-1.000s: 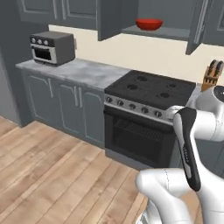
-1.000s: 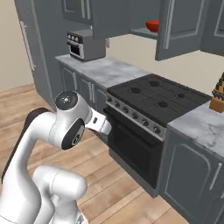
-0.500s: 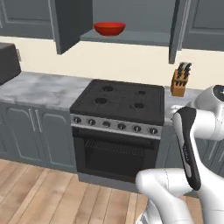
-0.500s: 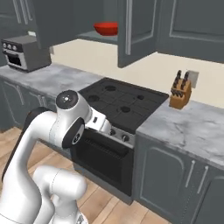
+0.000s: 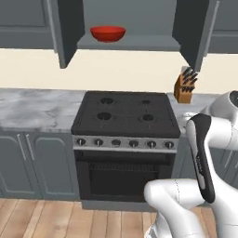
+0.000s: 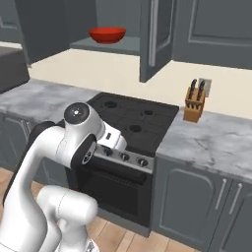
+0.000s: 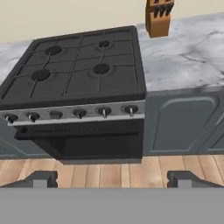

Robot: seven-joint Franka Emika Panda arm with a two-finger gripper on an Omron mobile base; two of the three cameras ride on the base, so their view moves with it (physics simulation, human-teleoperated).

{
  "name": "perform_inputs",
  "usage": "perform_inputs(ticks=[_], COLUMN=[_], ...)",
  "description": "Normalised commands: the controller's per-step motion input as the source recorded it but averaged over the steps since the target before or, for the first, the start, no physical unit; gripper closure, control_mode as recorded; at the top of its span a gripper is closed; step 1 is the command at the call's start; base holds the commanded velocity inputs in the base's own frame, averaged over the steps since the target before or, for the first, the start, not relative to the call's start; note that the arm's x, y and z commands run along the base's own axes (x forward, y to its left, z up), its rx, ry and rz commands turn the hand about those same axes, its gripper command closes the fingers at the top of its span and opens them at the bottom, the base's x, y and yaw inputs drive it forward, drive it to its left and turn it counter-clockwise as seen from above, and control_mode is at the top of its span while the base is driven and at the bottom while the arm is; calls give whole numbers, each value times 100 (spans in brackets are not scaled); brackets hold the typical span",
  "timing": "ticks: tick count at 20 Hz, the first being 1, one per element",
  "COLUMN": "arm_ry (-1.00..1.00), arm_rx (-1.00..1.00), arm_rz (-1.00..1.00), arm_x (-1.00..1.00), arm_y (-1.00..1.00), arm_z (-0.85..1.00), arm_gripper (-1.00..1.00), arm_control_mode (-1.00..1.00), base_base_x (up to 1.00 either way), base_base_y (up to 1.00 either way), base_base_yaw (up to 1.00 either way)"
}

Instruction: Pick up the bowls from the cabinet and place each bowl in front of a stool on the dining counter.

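Note:
A glossy red bowl [image 5: 108,33] sits on the shelf of the dark grey upper cabinet [image 5: 128,43], whose two doors stand open above the stove. From the right base view the red bowl [image 6: 107,35] is at the shelf's left part, beside the open cabinet door [image 6: 155,37]. My gripper [image 7: 112,179] is open and holds nothing; its fingertips [image 7: 42,178] rise wide apart at the bottom of the hand view, low in front of the oven. The arm is folded close to the base, far below the bowl. The brown wood-grain bowl, stools and dining counter are out of view.
A black four-burner stove [image 5: 125,115] with an oven [image 7: 83,140] stands straight ahead. Marble worktop [image 6: 211,140] runs on both sides, over grey lower cabinets [image 7: 181,122]. A wooden knife block [image 5: 184,86] stands right of the stove. A wooden floor [image 7: 109,170] lies between me and the oven.
The whole picture has shifted: the base has driven, so stove and open cabinet now stand centred and nearer, and the toaster oven has left the left view. The arm's pose is unchanged.

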Motion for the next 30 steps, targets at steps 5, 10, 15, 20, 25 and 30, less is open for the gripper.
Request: perform_inputs(ticks=[5, 10, 15, 20, 25, 30], arm_ry=[0, 0, 0, 0, 0, 0], arm_rx=[0, 0, 0, 0, 0, 0], arm_rz=[0, 0, 0, 0, 0, 0], arm_x=[0, 0, 0, 0, 0, 0], arm_y=[0, 0, 0, 0, 0, 0], arm_z=[0, 0, 0, 0, 0, 0], arm_gripper=[-100, -100, -100, -100, -100, -100], arm_control_mode=[100, 100, 100, 100, 100, 100], base_base_x=[45, 57, 90, 100, 100, 100], base_base_y=[71, 55, 0, 5, 33, 50], base_base_yaw=[-26, -13, 22, 26, 10, 0])
